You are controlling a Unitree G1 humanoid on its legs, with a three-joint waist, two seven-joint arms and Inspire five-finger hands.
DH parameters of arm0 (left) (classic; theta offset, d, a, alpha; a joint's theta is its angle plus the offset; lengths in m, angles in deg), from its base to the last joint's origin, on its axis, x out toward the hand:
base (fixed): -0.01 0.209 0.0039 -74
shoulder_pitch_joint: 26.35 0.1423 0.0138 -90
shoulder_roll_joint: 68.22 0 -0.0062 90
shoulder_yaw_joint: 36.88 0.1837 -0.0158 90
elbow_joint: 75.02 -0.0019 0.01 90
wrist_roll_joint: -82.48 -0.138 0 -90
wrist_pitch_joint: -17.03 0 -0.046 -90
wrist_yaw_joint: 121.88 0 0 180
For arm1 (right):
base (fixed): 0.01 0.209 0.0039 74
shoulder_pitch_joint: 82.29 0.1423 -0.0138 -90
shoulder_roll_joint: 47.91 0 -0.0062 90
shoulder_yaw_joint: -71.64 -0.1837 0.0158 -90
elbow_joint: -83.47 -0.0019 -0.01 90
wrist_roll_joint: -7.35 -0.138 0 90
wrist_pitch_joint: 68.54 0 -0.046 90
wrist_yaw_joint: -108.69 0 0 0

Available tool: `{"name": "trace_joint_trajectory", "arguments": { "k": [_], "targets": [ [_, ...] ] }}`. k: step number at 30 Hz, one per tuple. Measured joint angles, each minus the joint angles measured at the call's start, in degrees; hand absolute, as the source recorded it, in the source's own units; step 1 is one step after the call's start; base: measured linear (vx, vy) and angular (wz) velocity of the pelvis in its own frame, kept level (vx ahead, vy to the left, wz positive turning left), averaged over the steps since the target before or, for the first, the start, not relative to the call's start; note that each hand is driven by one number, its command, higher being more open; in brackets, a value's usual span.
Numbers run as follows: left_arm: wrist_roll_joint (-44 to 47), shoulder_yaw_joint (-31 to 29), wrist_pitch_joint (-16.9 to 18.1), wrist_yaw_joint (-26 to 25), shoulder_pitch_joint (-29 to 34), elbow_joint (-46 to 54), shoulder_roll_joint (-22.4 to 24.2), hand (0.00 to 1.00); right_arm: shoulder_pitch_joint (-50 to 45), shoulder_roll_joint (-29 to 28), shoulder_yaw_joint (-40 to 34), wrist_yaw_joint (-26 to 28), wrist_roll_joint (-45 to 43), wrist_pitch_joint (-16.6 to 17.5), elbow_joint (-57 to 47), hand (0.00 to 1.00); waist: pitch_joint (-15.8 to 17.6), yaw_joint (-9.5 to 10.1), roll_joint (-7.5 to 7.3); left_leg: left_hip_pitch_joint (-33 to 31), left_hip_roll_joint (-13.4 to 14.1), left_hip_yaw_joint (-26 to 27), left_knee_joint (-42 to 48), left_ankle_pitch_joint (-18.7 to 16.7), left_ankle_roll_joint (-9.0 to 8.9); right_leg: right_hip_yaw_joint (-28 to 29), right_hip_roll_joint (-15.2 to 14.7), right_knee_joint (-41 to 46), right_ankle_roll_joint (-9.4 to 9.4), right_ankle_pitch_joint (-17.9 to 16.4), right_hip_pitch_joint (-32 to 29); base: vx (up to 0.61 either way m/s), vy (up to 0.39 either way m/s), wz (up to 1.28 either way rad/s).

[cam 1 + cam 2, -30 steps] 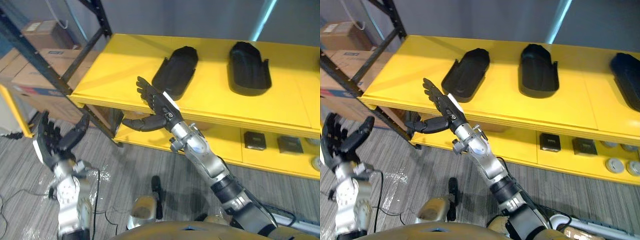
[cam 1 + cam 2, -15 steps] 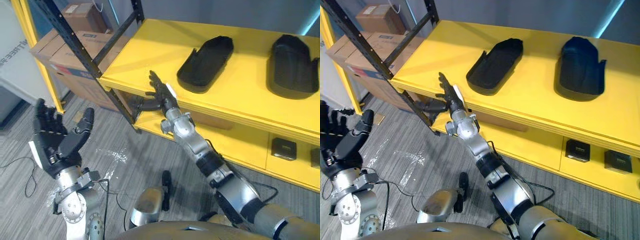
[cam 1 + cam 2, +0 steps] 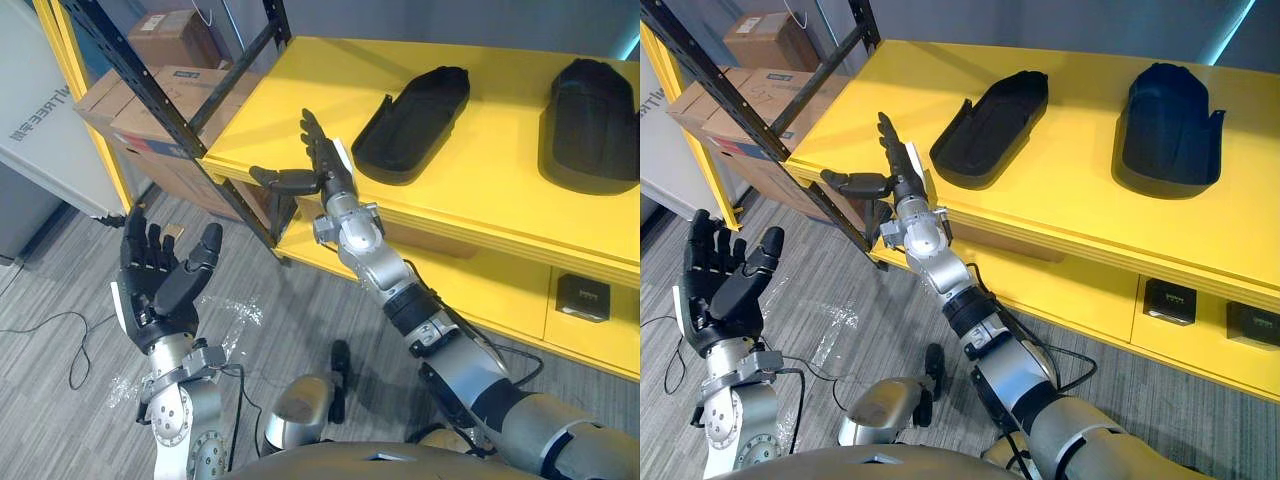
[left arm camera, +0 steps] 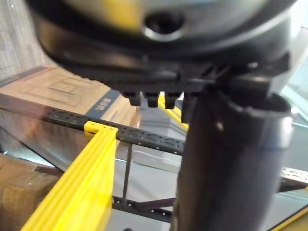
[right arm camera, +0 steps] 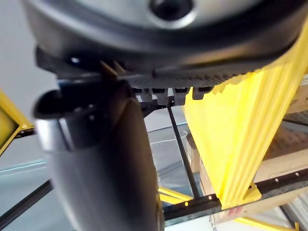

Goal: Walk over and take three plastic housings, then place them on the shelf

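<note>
While two black plastic housings lie on the top board of the yellow shelf [image 3: 300, 90], neither hand has one; the nearer housing [image 3: 410, 125] sits hollow side up, it seems, slanted across the board, and the farther housing [image 3: 595, 120] rests well apart from it toward the robot's right.

Right hand [image 3: 325, 170] is up at the shelf's front left corner, fingers straight, thumb stuck out sideways, empty; it is near the nearer housing but not touching it. Left hand [image 3: 160, 285] is raised over the grey floor [image 3: 60, 350], palm spread, fingers relaxed, nothing in it either.

By the look of them these are thin moulded shells: light, stiff, smooth enough to slide on the board; I'd call the best hold the long rim, thumb inside the hollow and fingers under the outer wall, since a pinch on the rounded end would likely slip.

Further out: a small black box [image 3: 587, 297] on the lower board, a black rack upright [image 3: 170, 110] crossing at the corner, cardboard boxes [image 3: 150, 95] stacked behind it.
</note>
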Motion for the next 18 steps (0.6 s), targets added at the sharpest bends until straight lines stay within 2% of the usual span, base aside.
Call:
{"name": "trace_joint_trajectory", "arguments": {
  "k": [4, 8, 14, 18],
  "targets": [
    [0.0, 2.2, 0.0, -0.3, -0.2, -2.2, -0.1, 1.0, 2.9, 0.8, -3.4, -4.6, 0.4, -2.6, 2.4, 1.0, 0.0, 0.0, 0.09, -0.4, 0.1, 0.1, -0.5, 0.5, -0.06, 0.1, 0.0, 0.5, -0.16, -0.1, -0.8, 0.0, 0.0, 0.0],
    [1.7, 3.4, 0.0, -1.1, -0.5, -2.3, -0.2, 1.0, 3.1, 2.3, -5.6, -7.9, 2.5, -3.5, 4.0, 1.0, 0.2, -0.08, 0.26, -0.4, 0.0, 0.1, -0.5, 0.5, 0.01, 0.2, -0.1, 0.5, -0.17, -0.1, -0.8, 0.0, 0.0, 0.0],
    [2.0, 4.8, 0.0, -2.2, -2.2, -4.0, -0.5, 1.0, 4.4, 3.2, -6.9, -9.4, 2.6, -3.4, 4.0, 1.0, 1.9, -0.32, 1.25, -0.1, 0.0, 0.4, -0.5, 0.6, 0.06, 0.7, 0.1, 0.6, -0.32, -0.2, -0.9, -0.01, 0.003, -0.03],
    [2.0, 5.8, 0.0, -2.5, -2.3, -4.2, -0.8, 1.0, 4.4, 3.2, -6.7, -9.1, 2.8, -3.3, 4.0, 1.0, 1.9, -0.82, 1.19, -0.1, 0.0, 0.5, -0.6, 0.6, 0.07, 0.7, 0.0, 0.6, -0.33, -0.2, -1.0, 0.0, 0.0, 0.0]
  ]
}}
